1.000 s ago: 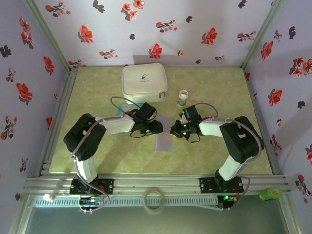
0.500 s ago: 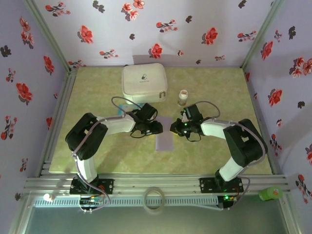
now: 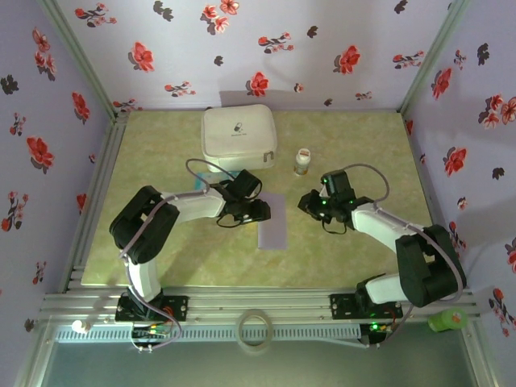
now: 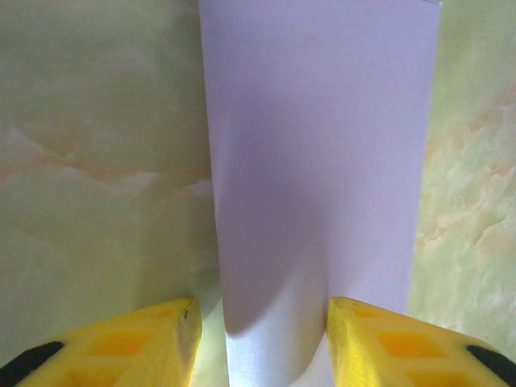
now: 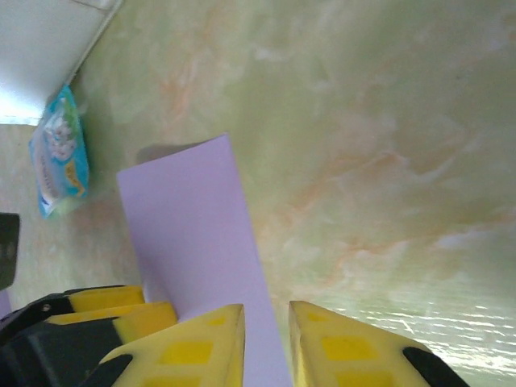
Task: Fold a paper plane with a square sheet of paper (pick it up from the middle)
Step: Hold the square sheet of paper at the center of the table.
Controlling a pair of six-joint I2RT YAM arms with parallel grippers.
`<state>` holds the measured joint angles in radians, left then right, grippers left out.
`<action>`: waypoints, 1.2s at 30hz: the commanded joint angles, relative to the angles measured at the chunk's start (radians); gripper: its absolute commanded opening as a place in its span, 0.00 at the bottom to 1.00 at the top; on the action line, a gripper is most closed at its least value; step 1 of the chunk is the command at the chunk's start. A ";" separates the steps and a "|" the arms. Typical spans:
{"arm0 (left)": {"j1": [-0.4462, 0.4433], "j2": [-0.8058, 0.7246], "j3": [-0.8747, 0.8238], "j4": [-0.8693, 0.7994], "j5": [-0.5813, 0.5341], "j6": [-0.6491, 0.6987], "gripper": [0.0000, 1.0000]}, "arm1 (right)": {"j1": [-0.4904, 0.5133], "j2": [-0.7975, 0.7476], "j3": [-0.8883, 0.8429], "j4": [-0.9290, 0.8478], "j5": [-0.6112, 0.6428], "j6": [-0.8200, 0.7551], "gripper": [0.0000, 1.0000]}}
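The square sheet of paper (image 3: 272, 231) lies on the table as a narrow lavender rectangle, folded double. My left gripper (image 3: 260, 212) sits low over its upper left edge. In the left wrist view the paper (image 4: 314, 161) runs between the yellow fingers (image 4: 161, 339) and its near end curls up; the left gripper (image 4: 262, 339) stands open, the right finger touching the paper's edge. My right gripper (image 3: 305, 201) hangs just right of the sheet, clear of it. The right wrist view has the paper (image 5: 193, 234) beyond the right gripper (image 5: 268, 347), whose jaws are narrowly open with nothing between them.
A white zip case (image 3: 239, 135) stands at the back, with a small bottle (image 3: 302, 161) to its right. A teal-and-white packet (image 5: 58, 157) lies left of the paper. A tape roll (image 3: 255, 330) and a green object (image 3: 446, 320) rest on the front rail.
My right gripper has drawn back to the right, off the paper, and its jaws have parted a little. The left gripper has stayed at the paper's edge.
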<state>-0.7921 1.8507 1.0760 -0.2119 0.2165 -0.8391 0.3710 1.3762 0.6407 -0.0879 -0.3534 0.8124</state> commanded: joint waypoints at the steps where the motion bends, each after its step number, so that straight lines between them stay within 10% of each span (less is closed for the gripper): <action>1: -0.009 0.049 0.019 -0.062 -0.046 -0.001 0.48 | -0.006 -0.014 -0.017 -0.012 0.014 0.007 0.21; 36: -0.020 0.100 0.052 -0.129 -0.105 -0.004 0.46 | -0.007 -0.001 -0.026 0.021 -0.002 0.019 0.23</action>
<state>-0.8070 1.8824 1.1378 -0.2962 0.1669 -0.8467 0.3698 1.3762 0.6231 -0.0792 -0.3546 0.8215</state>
